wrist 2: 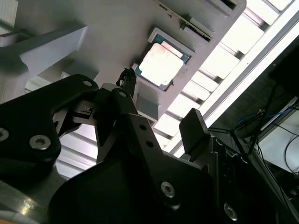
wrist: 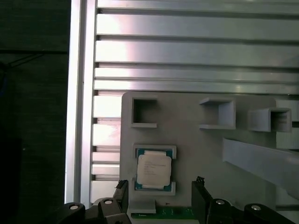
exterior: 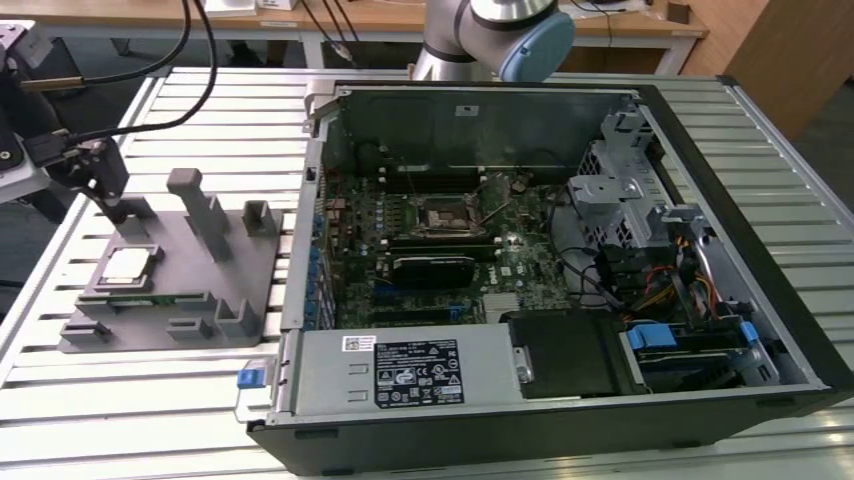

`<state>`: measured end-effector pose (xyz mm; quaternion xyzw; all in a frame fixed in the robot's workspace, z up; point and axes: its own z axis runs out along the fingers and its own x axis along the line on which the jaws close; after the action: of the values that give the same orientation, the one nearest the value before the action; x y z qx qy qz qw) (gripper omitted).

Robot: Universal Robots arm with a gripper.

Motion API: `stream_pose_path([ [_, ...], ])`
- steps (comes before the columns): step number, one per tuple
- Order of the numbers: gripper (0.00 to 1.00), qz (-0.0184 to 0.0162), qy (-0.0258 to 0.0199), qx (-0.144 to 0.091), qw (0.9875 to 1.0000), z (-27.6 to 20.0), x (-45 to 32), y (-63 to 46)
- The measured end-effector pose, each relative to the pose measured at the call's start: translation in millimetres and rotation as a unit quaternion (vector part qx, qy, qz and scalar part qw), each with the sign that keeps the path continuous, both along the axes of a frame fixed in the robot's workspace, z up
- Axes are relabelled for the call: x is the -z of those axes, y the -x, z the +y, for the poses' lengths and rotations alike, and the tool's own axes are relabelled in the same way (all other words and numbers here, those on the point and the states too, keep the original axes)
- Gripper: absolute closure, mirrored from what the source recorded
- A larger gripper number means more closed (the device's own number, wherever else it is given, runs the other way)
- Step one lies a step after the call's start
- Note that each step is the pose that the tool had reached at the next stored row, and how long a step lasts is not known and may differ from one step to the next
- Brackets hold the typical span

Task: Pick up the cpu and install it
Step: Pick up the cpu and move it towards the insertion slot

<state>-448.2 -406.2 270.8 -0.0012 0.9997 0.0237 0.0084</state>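
**Open end effector above the cpu: a skewed or off-centre pinch is the main risk**

The slatted counter (exterior: pixel 160 400) carries the open computer case (exterior: pixel 747 140) and, on the exterior view's left, the grey fixture (exterior: pixel 187 290). The case walls and drive cage stand well above the motherboard socket (exterior: pixel 441 215). By my judgement, any carry into that well leaves little room, so a low or slanted path could clip a wall or the cables beside it.

Your end effector (wrist: pixel 161 198) hangs over the fixture with its jaws spread wide and nothing between them. In both wrist views the gap looks broader than the chip.

The cpu (wrist: pixel 153 170) lies flat in its shallow pocket on the fixture, bracketed by raised lips on two sides. It is close to the fingertips (wrist: pixel 198 189) but apart from them.

- If you descend off-centre, one finger could land on a pocket lip or on the green memory stick (wrist: pixel 163 213) just beside the pocket, rather than on the chip's edge.
- The part is thin, so a shallow grip may let it tilt or slip free.
- A tilted chip would probably sit badly in the socket and could damage the contacts.
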Motion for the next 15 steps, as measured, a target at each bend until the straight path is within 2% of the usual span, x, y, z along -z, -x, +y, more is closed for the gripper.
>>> stream_pose_path([
  [6, 0.35, 0.0069, 0.0000, 0.000, 1.0000, -0.1, 7.9, -0.1],
  [15, 0.35, 0.0071, 0.0001, 0.000, 1.0000, -0.3, 20.5, 0.0],
])
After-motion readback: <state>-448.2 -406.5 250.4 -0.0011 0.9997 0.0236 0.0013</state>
